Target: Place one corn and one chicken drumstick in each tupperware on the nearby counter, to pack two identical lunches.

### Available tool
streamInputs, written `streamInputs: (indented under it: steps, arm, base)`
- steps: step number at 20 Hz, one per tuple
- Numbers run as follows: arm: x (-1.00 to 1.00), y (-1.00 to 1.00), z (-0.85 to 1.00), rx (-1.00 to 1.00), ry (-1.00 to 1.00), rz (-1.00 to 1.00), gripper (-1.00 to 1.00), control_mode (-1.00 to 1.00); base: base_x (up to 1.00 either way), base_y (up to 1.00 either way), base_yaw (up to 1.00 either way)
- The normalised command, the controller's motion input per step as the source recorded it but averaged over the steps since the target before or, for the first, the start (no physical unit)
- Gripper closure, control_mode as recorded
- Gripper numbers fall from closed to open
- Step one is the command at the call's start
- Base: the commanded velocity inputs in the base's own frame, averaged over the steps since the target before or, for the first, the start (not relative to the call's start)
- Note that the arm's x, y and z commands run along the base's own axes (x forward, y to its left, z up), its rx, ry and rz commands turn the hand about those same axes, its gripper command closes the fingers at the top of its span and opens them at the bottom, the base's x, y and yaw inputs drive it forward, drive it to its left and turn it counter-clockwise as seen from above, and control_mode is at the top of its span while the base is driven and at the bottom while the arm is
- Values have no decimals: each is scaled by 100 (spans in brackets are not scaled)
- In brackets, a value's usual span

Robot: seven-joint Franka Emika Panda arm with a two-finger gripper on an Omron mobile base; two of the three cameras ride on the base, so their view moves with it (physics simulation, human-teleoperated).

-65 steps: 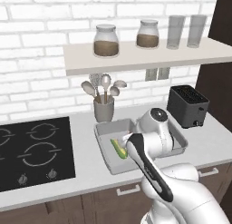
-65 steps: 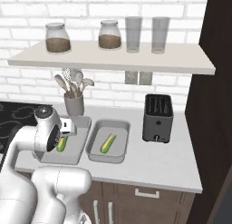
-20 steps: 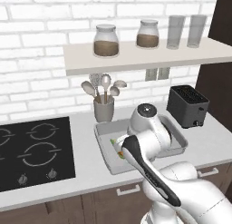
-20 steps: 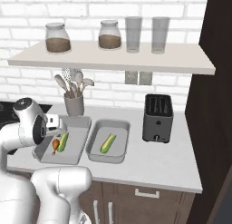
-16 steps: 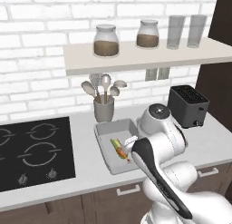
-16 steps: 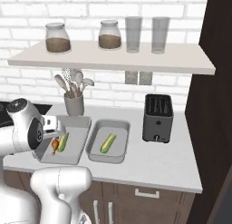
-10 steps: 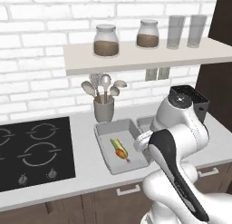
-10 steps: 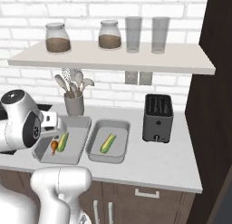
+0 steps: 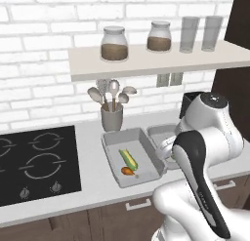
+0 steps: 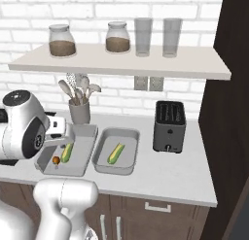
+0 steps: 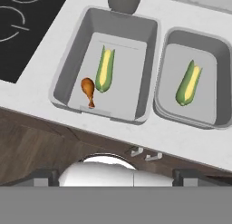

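Hand view puts our jaws spread wide and empty, high above the counter [image 11: 181,141] front edge. Ahead sit two tubs side by side: the larger tupperware [image 11: 74,60] holds a corn [image 11: 104,70] touching a chicken drumstick [image 11: 88,90]; the smaller tupperware [image 11: 222,78] holds only another corn [image 11: 189,84]. Right base view adds a toaster [image 10: 169,126] well beyond the tubs.

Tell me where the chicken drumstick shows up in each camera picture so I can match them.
Left base view: the chicken drumstick lies low in the larger tray, just below the corn.
Right base view: it sits at the left tray's near end, left of the corn.
Hand view: it lies in the left tray, left of the corn.
Shared landmark: the corn beside it in that tray.
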Motion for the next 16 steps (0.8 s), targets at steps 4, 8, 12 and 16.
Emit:
streamInputs:
  steps: [4, 8, 12, 16]
  arm:
    - [-30, -6, 0, 1, -6, 0, -100, -100]
    - [-21, -4, -1, 0, -4, 0, -100, 100]
    - [0, 0, 0, 0, 0, 0, -100, 100]
    - [0, 0, 0, 0, 0, 0, -100, 100]
  base:
    - [0, 0, 0]
    - [-75, -16, -14]
    - [-100, -5, -53]
    - [-86, 0, -69]
